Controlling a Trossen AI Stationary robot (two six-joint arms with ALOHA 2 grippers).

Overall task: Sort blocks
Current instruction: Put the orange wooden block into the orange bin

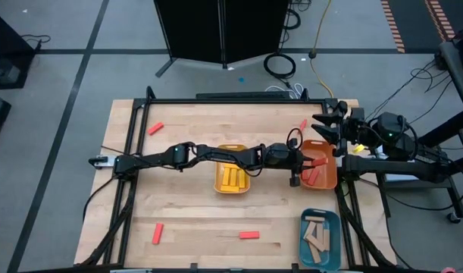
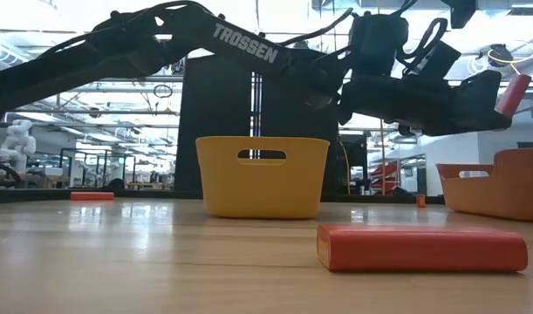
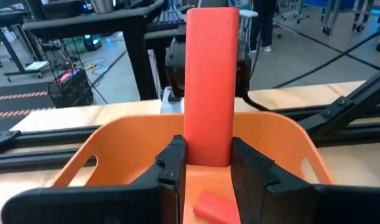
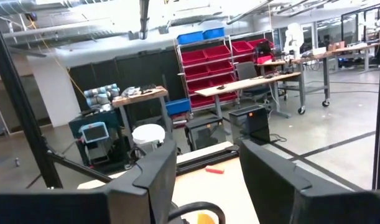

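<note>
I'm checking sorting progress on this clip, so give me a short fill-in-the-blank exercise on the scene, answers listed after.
1. The left gripper is shut on a ____ block.
2. It holds that block above the ____ tray.
3. The teal tray contains ____ wood blocks.
4. The right gripper, parked at the table's right edge, is ____.

Missing words: red; orange; tan; open

Robotics laboratory: open hall with grey floor, red and blue bin shelving (image 4: 217, 68), rows of workbenches (image 4: 270, 78), floor cables (image 1: 280, 64), and a white humanoid robot (image 2: 17, 144) far left.
</note>
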